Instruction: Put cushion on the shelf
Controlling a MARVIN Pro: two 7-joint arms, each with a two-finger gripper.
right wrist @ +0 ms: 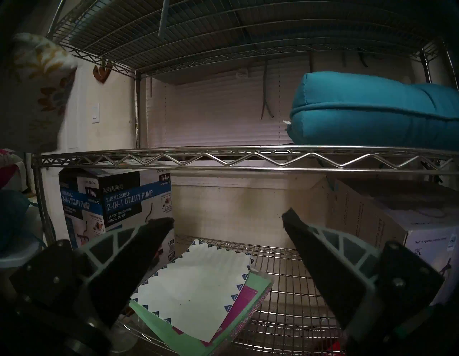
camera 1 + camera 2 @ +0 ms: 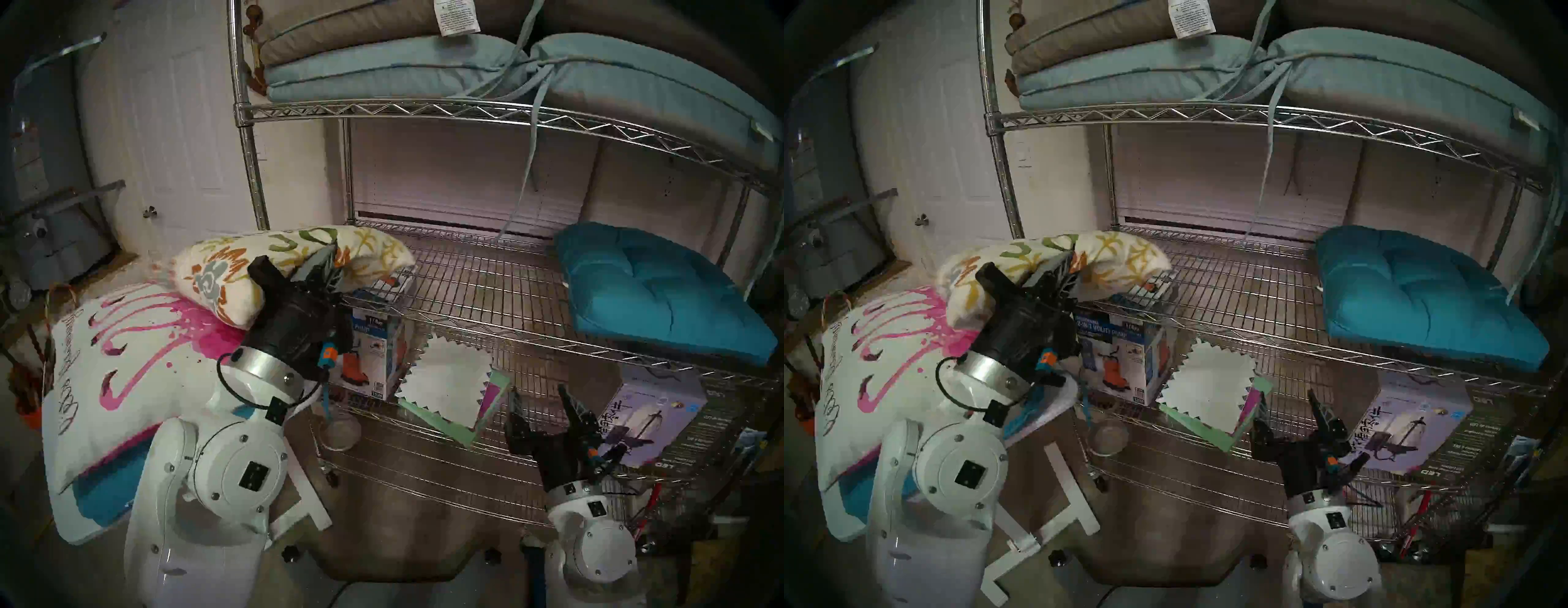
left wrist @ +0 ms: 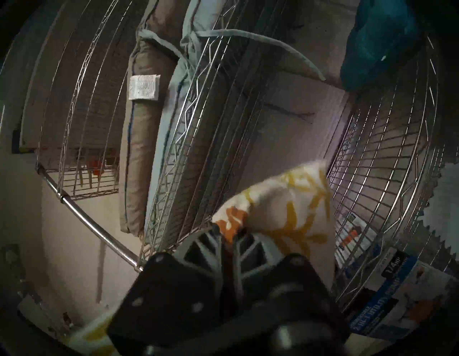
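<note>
A white cushion (image 2: 271, 271) with orange, green and yellow print hangs in the air at the left end of the chrome wire shelf (image 2: 488, 288). Its right corner reaches over the middle tier's left edge. My left gripper (image 2: 324, 265) is shut on the cushion's near edge; in the left wrist view the two fingers pinch the fabric (image 3: 278, 206) at the left gripper (image 3: 227, 235). My right gripper (image 2: 541, 403) stands open and empty in front of the lower tier, its fingers (image 1: 149, 238) spread wide below the middle tier's zigzag edge (image 1: 223, 159).
A teal cushion (image 2: 653, 293) lies on the middle tier's right side. Grey-blue and tan cushions (image 2: 382, 63) fill the top tier. A pump box (image 2: 373, 348), papers (image 2: 449, 382) and a lamp box (image 2: 653, 416) sit on the lower tier. A flamingo pillow (image 2: 127, 365) lies on the white table at left.
</note>
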